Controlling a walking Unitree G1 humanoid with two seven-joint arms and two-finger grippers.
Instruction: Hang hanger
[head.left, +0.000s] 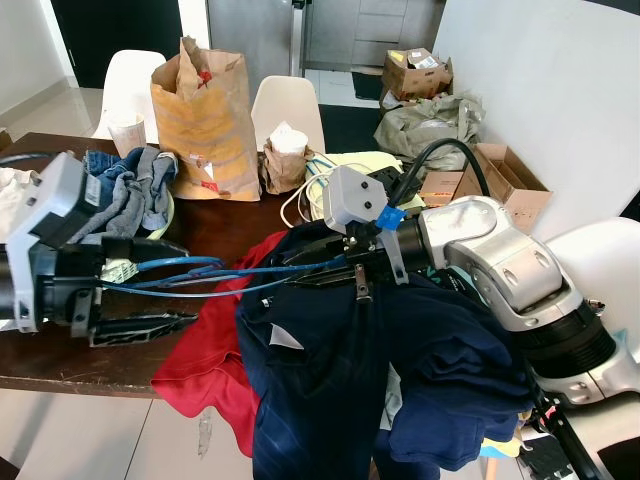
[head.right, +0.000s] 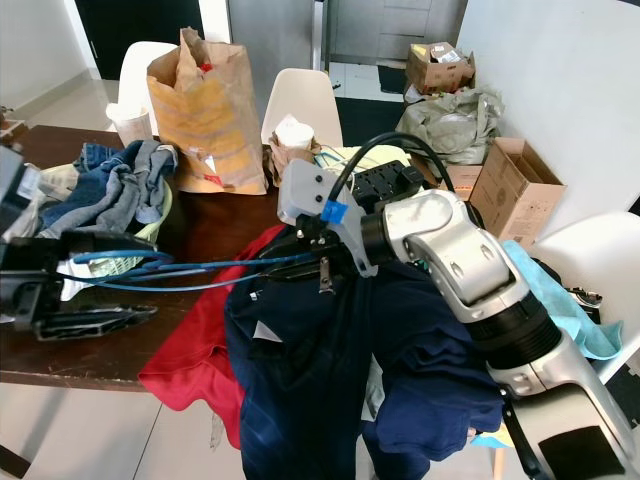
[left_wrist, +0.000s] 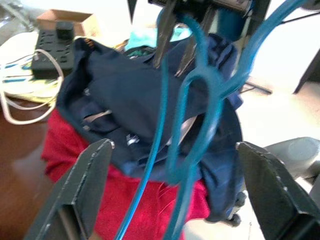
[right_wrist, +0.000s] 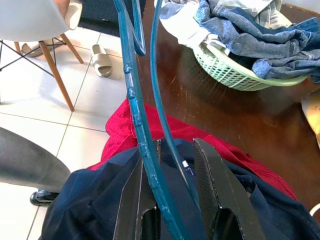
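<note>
A blue plastic hanger stretches level between my two grippers above the table edge. My right gripper is shut on its wider end, with the blue bars running between the two black fingers. A navy garment lies beneath my right gripper. My left gripper stands wide open at the left. The hanger's hook loop sits between its spread fingers and touches neither.
A red garment hangs over the dark wooden table's front edge under the navy one. A green basket of jeans, a paper bag and a power strip stand on the table. White chairs and cardboard boxes stand behind.
</note>
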